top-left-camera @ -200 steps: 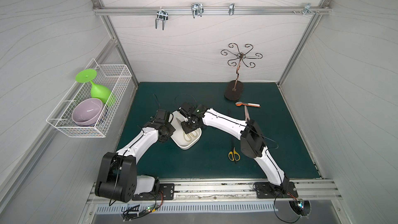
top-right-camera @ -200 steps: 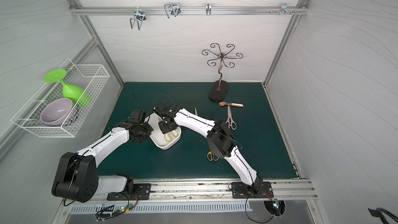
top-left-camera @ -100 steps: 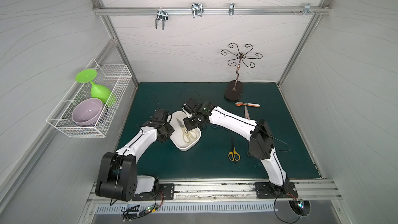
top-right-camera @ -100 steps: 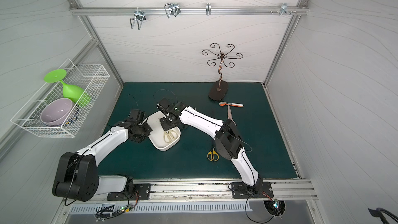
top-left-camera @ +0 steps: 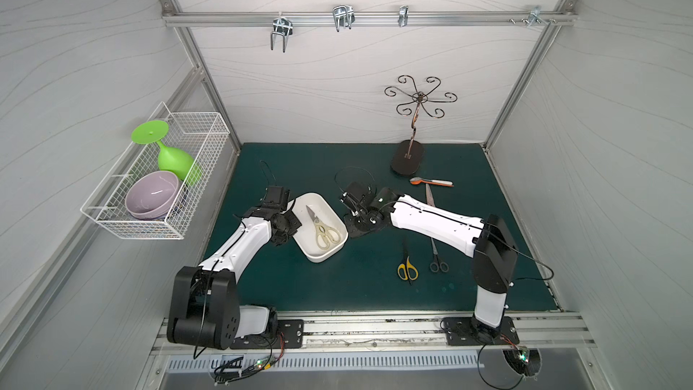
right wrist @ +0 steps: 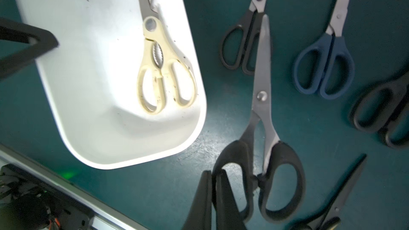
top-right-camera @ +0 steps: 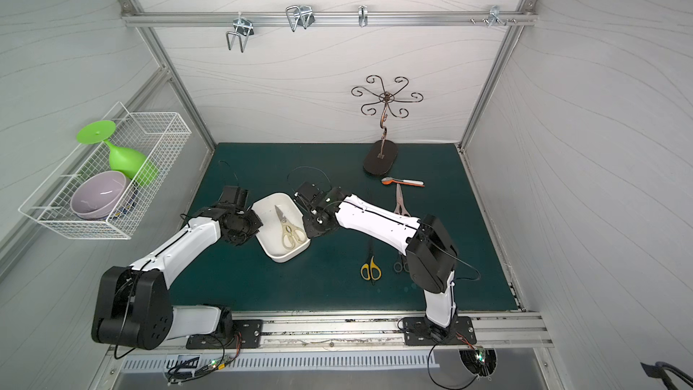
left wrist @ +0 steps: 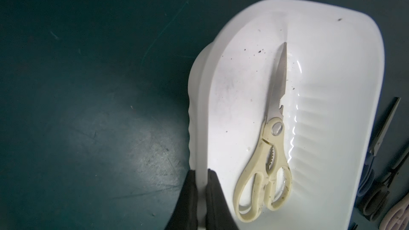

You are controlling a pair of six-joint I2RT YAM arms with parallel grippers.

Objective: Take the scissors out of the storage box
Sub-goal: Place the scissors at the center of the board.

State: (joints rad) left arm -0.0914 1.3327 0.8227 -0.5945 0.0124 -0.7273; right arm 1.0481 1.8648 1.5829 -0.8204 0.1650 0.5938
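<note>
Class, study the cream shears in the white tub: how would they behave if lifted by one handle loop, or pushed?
The cream shears look stiff: steel blades, thick handles. Lifted by one loop, they may hinge open at the pivot. Pushed, they should slide, lying flat on the tub's smooth floor.

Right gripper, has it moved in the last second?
Yes. The right gripper left the storage box, moving to just right of it in a top view.
</note>
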